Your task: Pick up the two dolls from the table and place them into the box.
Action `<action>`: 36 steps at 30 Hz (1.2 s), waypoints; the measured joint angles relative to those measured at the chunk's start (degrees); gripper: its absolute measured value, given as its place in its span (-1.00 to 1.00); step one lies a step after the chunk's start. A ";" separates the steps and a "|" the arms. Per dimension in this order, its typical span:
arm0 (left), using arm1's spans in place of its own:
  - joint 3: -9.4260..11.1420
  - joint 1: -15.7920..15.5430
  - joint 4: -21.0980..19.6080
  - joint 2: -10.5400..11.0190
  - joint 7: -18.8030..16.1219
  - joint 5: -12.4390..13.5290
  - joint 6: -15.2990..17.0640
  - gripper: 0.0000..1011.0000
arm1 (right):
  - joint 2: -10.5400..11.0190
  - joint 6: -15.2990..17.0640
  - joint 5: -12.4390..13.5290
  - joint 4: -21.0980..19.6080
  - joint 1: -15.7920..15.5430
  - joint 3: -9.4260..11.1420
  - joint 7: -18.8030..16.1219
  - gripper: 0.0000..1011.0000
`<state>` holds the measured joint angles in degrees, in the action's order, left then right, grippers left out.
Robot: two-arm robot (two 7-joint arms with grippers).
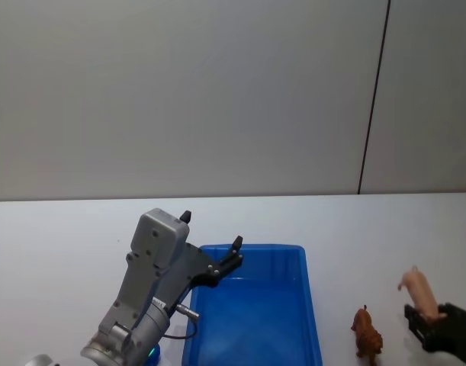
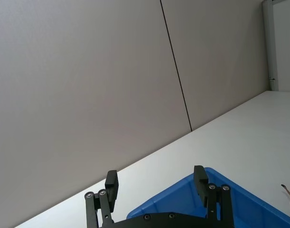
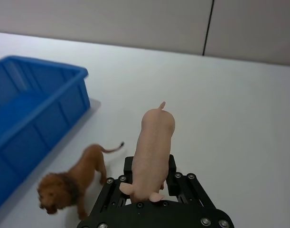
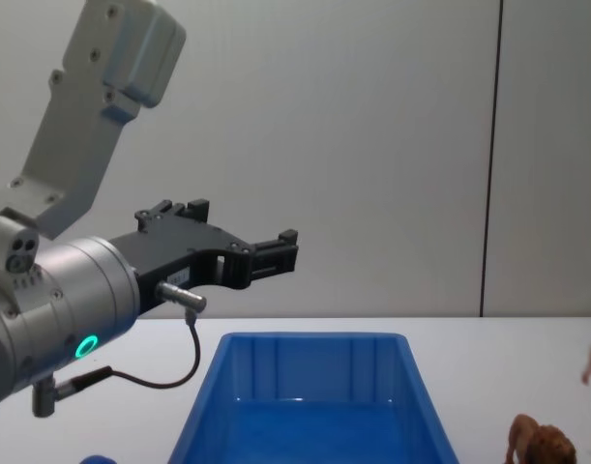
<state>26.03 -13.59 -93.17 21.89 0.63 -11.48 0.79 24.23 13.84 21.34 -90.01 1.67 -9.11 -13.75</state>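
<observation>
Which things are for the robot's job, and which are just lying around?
For the job:
pig, held in the right claw
lion, on the table
blue box
left claw, open above the box

Just lying about:
small blue thing under the left arm

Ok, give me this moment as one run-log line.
left gripper: open, empty, above box | right gripper: shut on pig, right of box | lion: standing on table beside box

The grey metal left arm (image 4: 58, 290) is a fat round tube with a boxy top. A small green ring light (image 4: 85, 345) glows on it. A thin black cable (image 4: 195, 343) loops underneath. The black left gripper (image 2: 155, 176) and the black right gripper (image 3: 150, 164) have tiny silver screws (image 3: 177, 175).
</observation>
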 joint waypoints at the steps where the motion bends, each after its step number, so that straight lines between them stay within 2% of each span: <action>1: 0.00 0.00 0.00 0.00 0.00 0.00 0.00 0.98 | -0.02 0.00 -0.07 -0.36 0.35 0.01 -0.42 -0.29; 7: 0.00 0.00 0.00 0.00 0.00 0.00 0.00 0.98 | -0.33 0.72 -0.30 -1.61 2.16 -0.10 -2.81 -0.29; 16: 0.00 0.00 0.00 0.00 0.00 0.00 0.00 0.98 | -1.86 3.66 -1.03 -2.30 6.75 -1.18 -8.14 -0.29; 26: 0.00 0.00 0.00 0.00 0.00 0.00 0.00 0.98 | -5.09 7.65 -3.41 -0.16 12.67 -3.86 -14.71 -0.29; 31: 0.00 0.00 0.00 0.00 0.00 0.00 0.00 0.98 | -7.42 9.56 -5.78 1.91 15.70 -6.00 -18.12 -0.29; 35: 0.00 0.00 0.00 0.00 0.00 0.00 0.00 0.98 | -9.07 10.59 -7.46 3.54 17.61 -7.58 -19.94 -0.11; 36: 0.00 0.00 0.00 0.00 0.00 0.00 0.00 0.98 | -9.57 10.86 -8.02 4.10 18.16 -8.10 -20.53 0.01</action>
<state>26.03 -13.59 -93.17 21.89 0.63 -11.48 0.79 14.66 24.70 13.32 -85.91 19.83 -17.21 -34.28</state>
